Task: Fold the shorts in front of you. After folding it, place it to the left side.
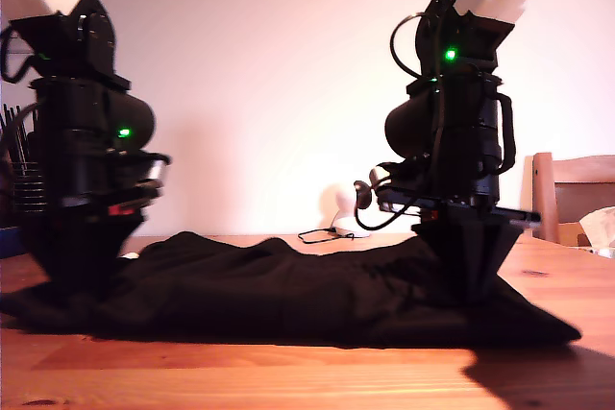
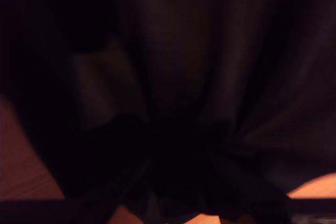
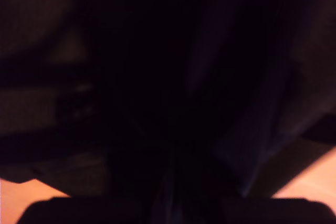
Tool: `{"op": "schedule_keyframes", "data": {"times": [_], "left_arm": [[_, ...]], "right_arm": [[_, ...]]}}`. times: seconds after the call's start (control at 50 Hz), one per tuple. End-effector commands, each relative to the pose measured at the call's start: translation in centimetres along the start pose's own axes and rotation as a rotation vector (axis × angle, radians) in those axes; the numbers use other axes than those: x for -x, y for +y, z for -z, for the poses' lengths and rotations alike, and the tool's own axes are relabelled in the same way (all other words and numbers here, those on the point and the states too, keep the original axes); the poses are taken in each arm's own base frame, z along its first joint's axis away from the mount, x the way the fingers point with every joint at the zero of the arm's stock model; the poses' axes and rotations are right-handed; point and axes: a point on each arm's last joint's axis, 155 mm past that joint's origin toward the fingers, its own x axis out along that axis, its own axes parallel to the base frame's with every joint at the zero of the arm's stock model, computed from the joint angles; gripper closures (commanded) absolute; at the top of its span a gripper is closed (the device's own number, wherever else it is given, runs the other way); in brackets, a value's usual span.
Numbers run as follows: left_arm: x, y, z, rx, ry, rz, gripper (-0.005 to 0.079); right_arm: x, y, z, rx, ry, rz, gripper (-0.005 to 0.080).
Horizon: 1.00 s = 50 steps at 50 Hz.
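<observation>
Exterior view: the shorts [image 1: 279, 285] lie spread across the wooden table [image 1: 288, 372], with an arm pressed down into the fabric at each end.
First wrist view: dark folds of cloth fill the frame and gather toward my first gripper [image 2: 184, 192]; jaw state cannot be told.
Second wrist view: nearly black fabric; my second gripper [image 3: 173, 203] is buried in it, jaw state unclear.

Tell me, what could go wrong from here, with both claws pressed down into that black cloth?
The shorts lie bunched on the wooden table, so a lift now may fold them crooked. Both wrist views show only dark gathered fabric, so either grip could be shallow and slip. A thin cable lies on the table behind the shorts; dragged cloth might snag it.
</observation>
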Motion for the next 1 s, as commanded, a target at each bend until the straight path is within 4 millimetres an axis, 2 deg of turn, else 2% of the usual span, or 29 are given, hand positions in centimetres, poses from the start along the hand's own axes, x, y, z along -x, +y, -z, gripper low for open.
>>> {"op": "schedule_keyframes", "data": {"times": [0.0, 0.12, 0.28, 0.36, 0.38, 0.42, 0.44, 0.52, 0.72, 0.98], "left_arm": [[-1.9, 1.8, 1.6, 0.039, 0.063, -0.026, 0.046], [-1.8, 2.9, 1.9, 0.044, 0.071, -0.057, 0.046], [-1.7, 2.9, 2.2, 0.024, 0.082, -0.052, 0.0459], [-1.5, 1.9, 1.7, 0.027, 0.063, 0.001, 0.0459], [-1.4, 0.7, 1.4, 0.034, 0.048, 0.068, 0.0459], [-1.0, 0.1, 1.2, 0.035, 0.042, 0.098, 0.0459], [-0.7, -0.7, 0.9, 0.037, 0.031, 0.145, 0.0458], [0.4, -1.8, 0.4, 0.038, 0.017, 0.203, 0.0456], [2.8, -3.0, -0.5, 0.039, -0.002, 0.268, 0.0456], [4.7, -4.6, -1.4, 0.034, -0.033, 0.346, 0.0456]], "right_arm": [[-0.9, -1.6, 0.4, -0.011, 0.022, 0.058, 0.0765], [-0.9, -2.0, 0.4, -0.01, 0.023, 0.082, 0.0765], [-1.0, -0.8, 0.6, -0.004, 0.029, 0.046, 0.0765], [-1.0, 0.7, 0.3, -0.009, 0.016, -0.039, 0.0765], [-1.0, 1.4, 0.2, -0.009, 0.015, -0.072, 0.0765], [-0.9, 2.1, 0.2, -0.004, 0.014, -0.105, 0.0765], [-0.9, 2.4, 0.2, -0.003, 0.014, -0.115, 0.0765], [-0.8, 3.2, 0.2, 0.001, 0.012, -0.158, 0.0765], [-0.1, 5.4, 0.1, 0.011, 0.005, -0.284, 0.0765], [1.5, 6.9, -0.6, 0.036, -0.038, -0.369, 0.0765]]}}
